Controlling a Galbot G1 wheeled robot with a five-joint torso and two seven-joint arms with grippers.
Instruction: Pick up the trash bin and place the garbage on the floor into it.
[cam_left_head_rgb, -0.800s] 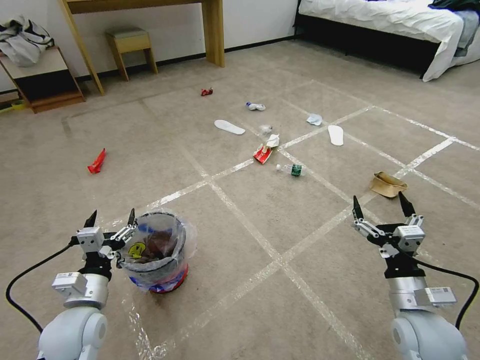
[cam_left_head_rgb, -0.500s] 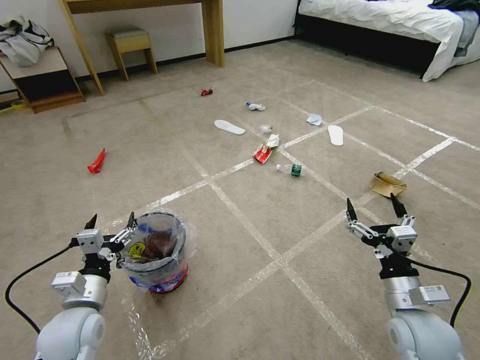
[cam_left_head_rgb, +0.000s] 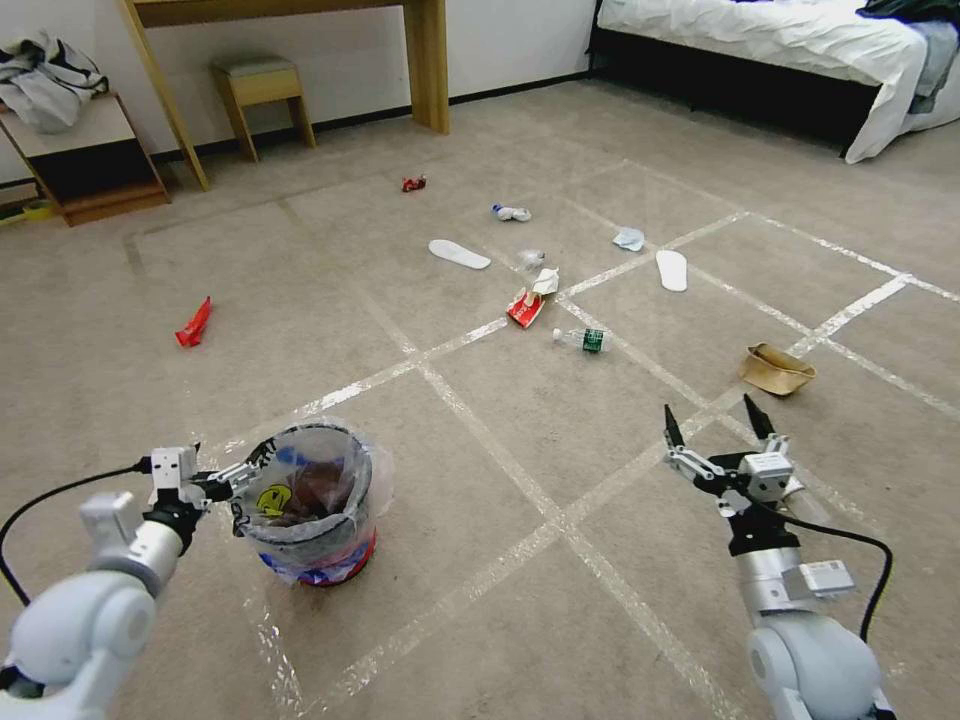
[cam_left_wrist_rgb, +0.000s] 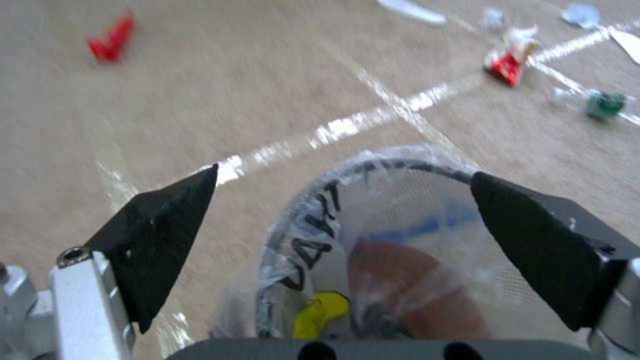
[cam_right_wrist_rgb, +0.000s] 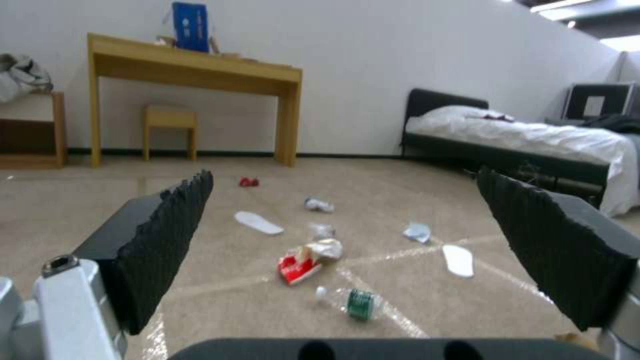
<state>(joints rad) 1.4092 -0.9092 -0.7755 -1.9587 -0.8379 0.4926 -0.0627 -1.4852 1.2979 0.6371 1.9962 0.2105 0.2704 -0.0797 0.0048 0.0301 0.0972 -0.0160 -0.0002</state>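
Observation:
The trash bin (cam_left_head_rgb: 312, 520) stands on the carpet at the near left, with a red base, a grey rim and a clear bag with a yellow smiley. My left gripper (cam_left_head_rgb: 235, 462) is open at its left rim. In the left wrist view the left gripper (cam_left_wrist_rgb: 345, 172) has the trash bin's mouth (cam_left_wrist_rgb: 393, 210) just beyond its spread fingers. My right gripper (cam_left_head_rgb: 709, 408) hangs open and empty over the carpet at the near right. The garbage lies farther out: a red-white carton (cam_left_head_rgb: 525, 305), a green-labelled bottle (cam_left_head_rgb: 583, 340), a tan bowl (cam_left_head_rgb: 776, 369), a slipper sole (cam_left_head_rgb: 459, 254) and a red wrapper (cam_left_head_rgb: 193, 323).
A wooden desk (cam_left_head_rgb: 425, 60) and a stool (cam_left_head_rgb: 258, 90) stand at the far wall, with a low cabinet (cam_left_head_rgb: 85, 160) at the far left. A bed (cam_left_head_rgb: 780, 50) fills the far right. Shiny tape lines (cam_left_head_rgb: 560, 520) cross the carpet.
My left arm has swung outward and turned, and its gripper now sits lower against the bin's rim. My right gripper has drifted left and nearer to me, still open.

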